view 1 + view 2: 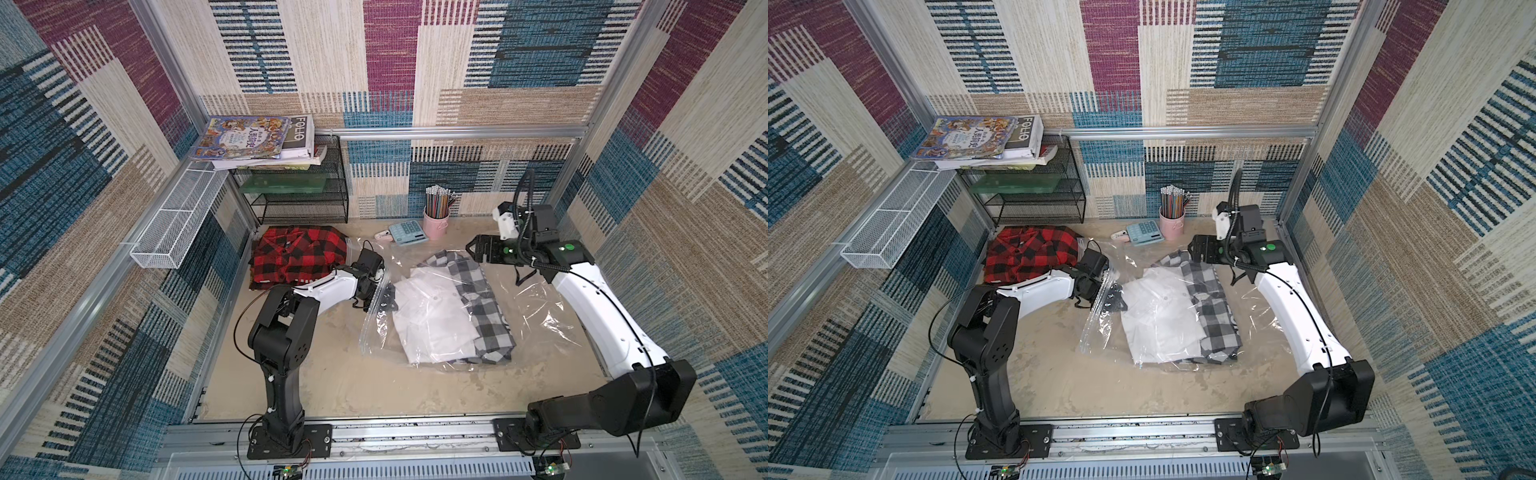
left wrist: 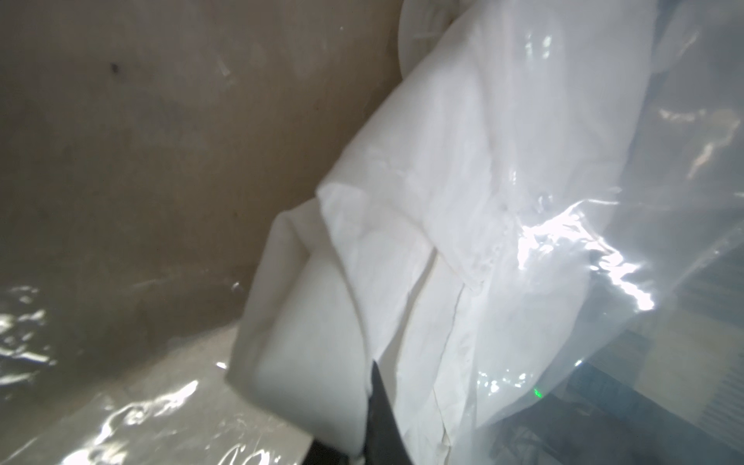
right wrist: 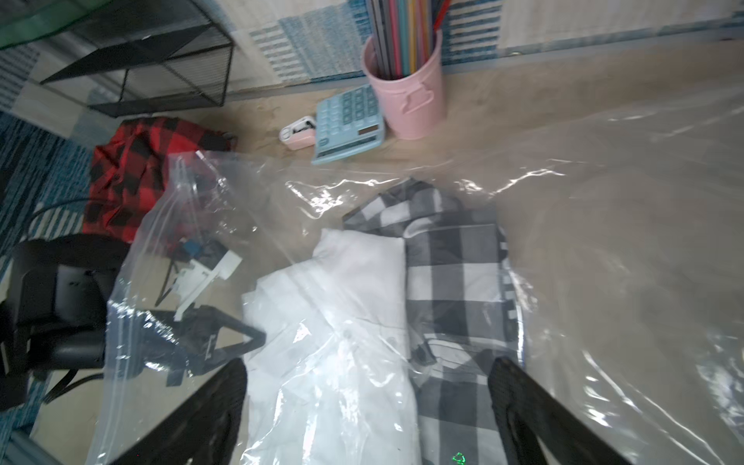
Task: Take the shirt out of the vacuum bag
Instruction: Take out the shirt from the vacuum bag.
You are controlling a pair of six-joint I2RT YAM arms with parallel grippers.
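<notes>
The only writing I can make out is "FOLIO" on a dark cover in the book stack (image 1: 266, 139) on top of the black mesh rack (image 1: 299, 195) at the worktop's (image 1: 316, 374) far left corner. The colourful book on top has a Chinese title that's too small for me to read.

The vacuum bag (image 1: 544, 316) lies flat from the middle of the worktop out to the right edge. Its long axis runs left to right, and the zip-seal mouth points left. Inside it, a white shirt (image 1: 432, 316) and a grey checked shirt (image 1: 486, 307) lie side by side, touching, with their lengths running far to near and collars toward the far edge. A red plaid shirt (image 1: 297, 255) sits outside the bag, just in front of the rack.

The left gripper (image 1: 384, 293) is poked in through the mouth. In the left wrist view its fingers (image 2: 380, 418) are pinched tight on a fold of the white shirt. The right gripper (image 3: 368, 364) hangs above the checked shirt's collar end with its jaws spread wide, holding nothing.

A blue calculator (image 1: 408, 232) and a pink cup of pencils (image 1: 436, 222) stand by the far edge.
</notes>
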